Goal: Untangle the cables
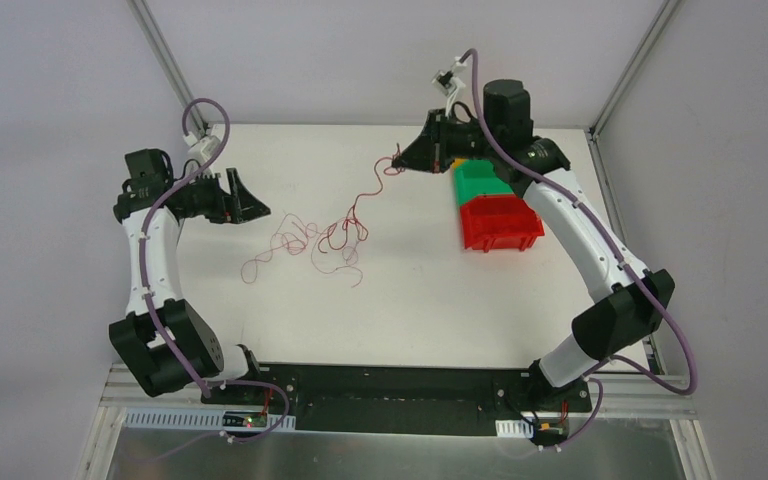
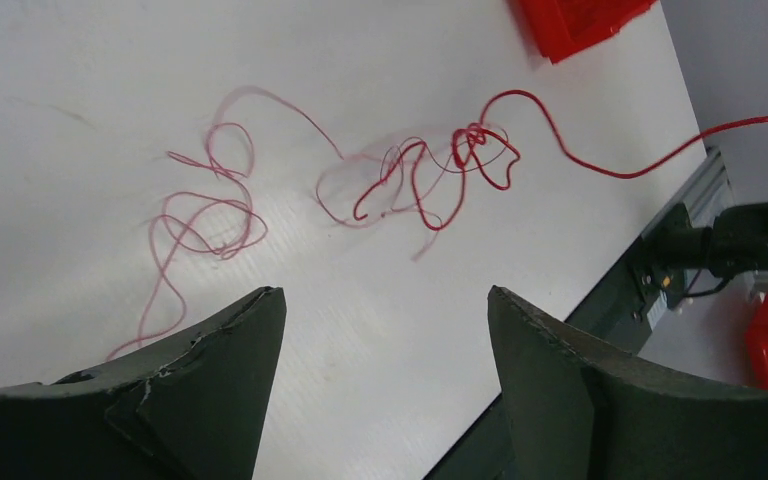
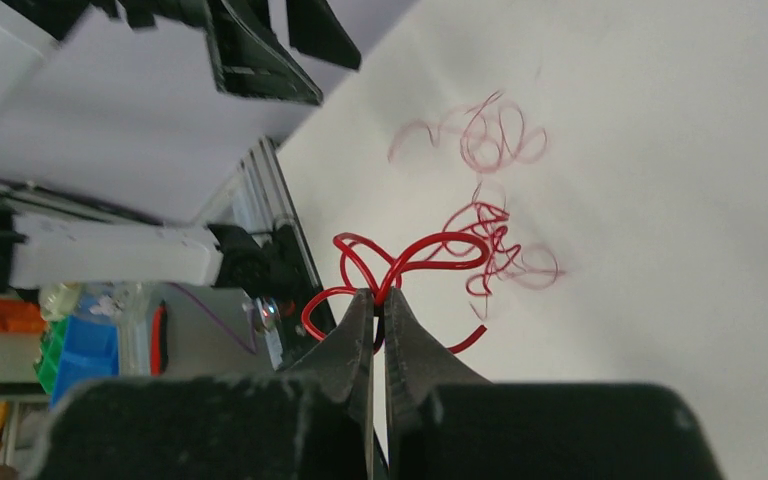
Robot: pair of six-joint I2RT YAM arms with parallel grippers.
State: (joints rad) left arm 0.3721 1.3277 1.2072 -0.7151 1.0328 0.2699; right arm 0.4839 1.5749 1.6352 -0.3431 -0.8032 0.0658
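White table [image 1: 410, 300] — wrist view shows right gripper [image 3: 378, 295] pinching cables [image 3: 440, 243], perhaps two; left gripper [image 2: 385, 295] spread.

Between the spread fingers of my left pincer [image 2: 385, 292] only bare table [image 2: 80, 60] shows, and ahead of it the way is free up to the cables [image 2: 470, 135], whose loops sprawl across its path. One red strand runs from my clamped right pincer [image 3: 378, 295] down to that heap, barring the gap between my two pincers. Just behind my right pincer the red bin [image 1: 500, 222] and green bin [image 1: 478, 178] wall off that side.
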